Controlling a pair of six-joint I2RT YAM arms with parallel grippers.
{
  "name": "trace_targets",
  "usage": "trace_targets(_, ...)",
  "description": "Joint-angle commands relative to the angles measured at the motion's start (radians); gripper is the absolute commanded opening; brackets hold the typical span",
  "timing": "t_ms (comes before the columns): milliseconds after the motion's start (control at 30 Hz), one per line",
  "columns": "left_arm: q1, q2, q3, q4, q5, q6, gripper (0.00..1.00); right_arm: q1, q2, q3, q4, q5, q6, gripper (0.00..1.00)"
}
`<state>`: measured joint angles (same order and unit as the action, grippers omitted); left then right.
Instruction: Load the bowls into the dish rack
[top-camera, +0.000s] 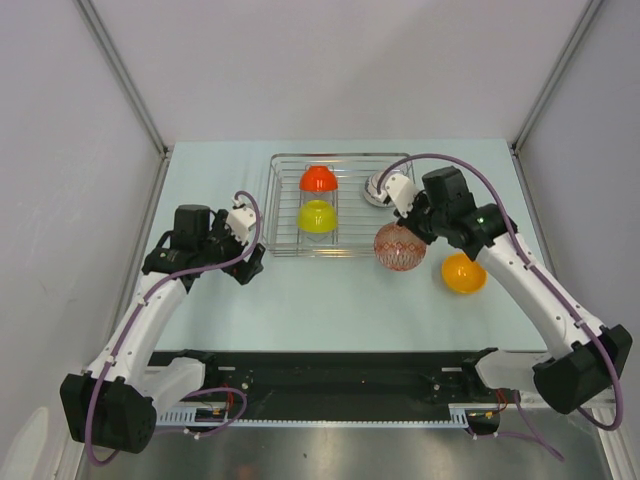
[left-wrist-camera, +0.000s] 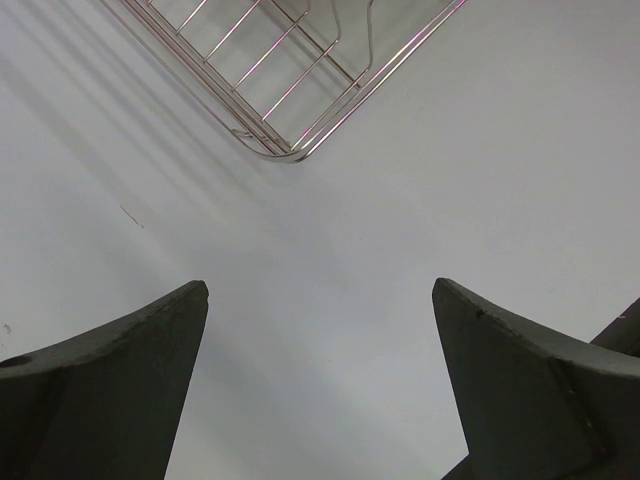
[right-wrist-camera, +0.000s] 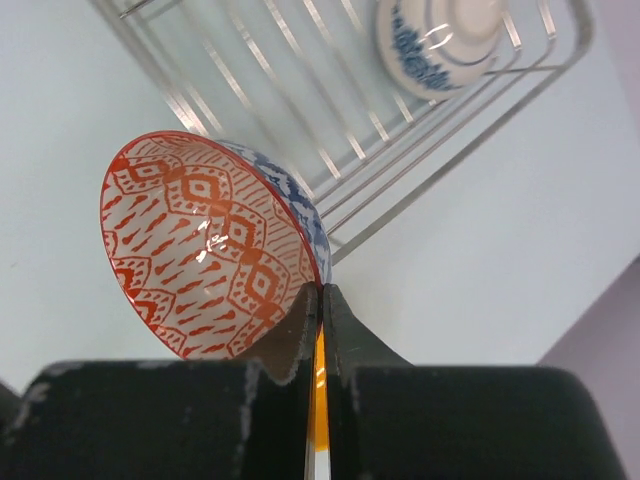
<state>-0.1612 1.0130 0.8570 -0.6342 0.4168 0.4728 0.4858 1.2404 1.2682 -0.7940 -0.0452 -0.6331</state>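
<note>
Your right gripper (right-wrist-camera: 320, 300) is clamped on the rim of the red-patterned bowl (right-wrist-camera: 210, 250), held tilted beside the dish rack (top-camera: 340, 156). Your left gripper (left-wrist-camera: 320, 295) gapes wide, empty, over the table (left-wrist-camera: 420, 190). The rack holds a red bowl (top-camera: 318, 178), a yellow bowl (top-camera: 316, 215) and a blue-and-white bowl (right-wrist-camera: 440, 40). An orange bowl (top-camera: 464, 272) sits on the table.

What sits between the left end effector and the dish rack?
Only bare table separates the left end effector from the dish rack, clearest in the left wrist view.

Pale blue-green table (top-camera: 300, 300) w/ plain grey walls (top-camera: 340, 70) on 3 sides; metal corner posts (top-camera: 122, 75); even light.
</note>
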Motion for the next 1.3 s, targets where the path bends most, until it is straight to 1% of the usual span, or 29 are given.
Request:
trace_targets(0, 0.003, -0.014, 0.011, 0.004, -0.012, 0.020, 1.00, 0.013, 0.054, 0.098, 0.153, 0.123, -0.030, 0.00)
trace_targets(133, 0.003, -0.010, 0.011, -0.001, -0.021, 0.020, 1.00, 0.017, 0.114, 0.135, 0.254, 0.224, -0.065, 0.00)
trace_targets(367, 0.005, -0.002, 0.011, -0.009, -0.035, 0.026, 1.00, 0.008, 0.206, 0.134, 0.516, 0.329, -0.160, 0.00)
trace_targets(667, 0.003, -0.002, -0.003, -0.004, -0.047, 0.026, 1.00, 0.007, 0.309, 0.040, 0.857, 0.406, -0.298, 0.00)
trace_targets(933, 0.005, -0.005, -0.021, 0.010, -0.052, 0.027, 1.00, 0.017, 0.356, -0.039, 1.007, 0.390, -0.421, 0.00)
trace_targets(1267, 0.005, -0.013, -0.032, 0.016, -0.047, 0.024, 1.00, 0.036, 0.363, -0.121, 1.035, 0.347, -0.508, 0.00)
